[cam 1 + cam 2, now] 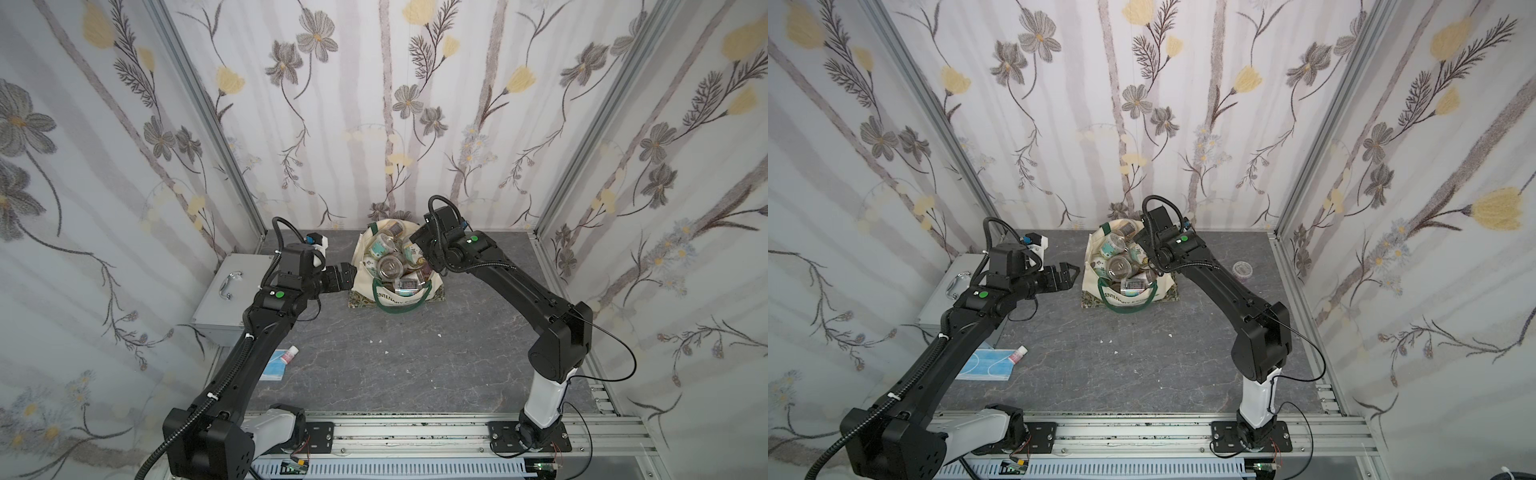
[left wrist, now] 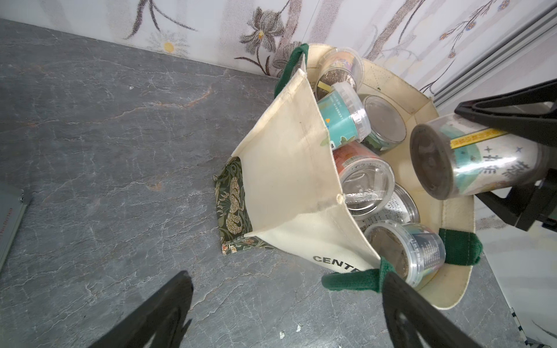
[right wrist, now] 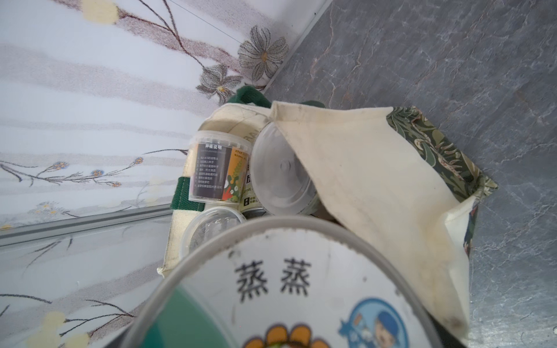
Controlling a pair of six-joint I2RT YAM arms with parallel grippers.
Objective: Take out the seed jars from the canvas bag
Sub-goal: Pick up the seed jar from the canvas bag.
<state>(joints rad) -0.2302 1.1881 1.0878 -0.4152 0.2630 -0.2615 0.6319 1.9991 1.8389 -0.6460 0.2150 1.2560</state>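
Since my right claw (image 2: 482, 156) grips a clear teal-labelled seed jar (image 2: 437, 159) above the cream canvas bag (image 2: 286, 168) for lifting out, my left claw (image 1: 1073, 276) hangs open alongside, unneeded.

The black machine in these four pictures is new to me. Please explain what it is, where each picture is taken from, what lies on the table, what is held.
It is a robot with two arms. Two pictures look down from above; the other two come from a camera on each arm's wrist. On the table are a canvas bag of seed jars, a metal case, a face mask and a small bottle. The right hand grips one seed jar over the bag. The left hand is open, empty.
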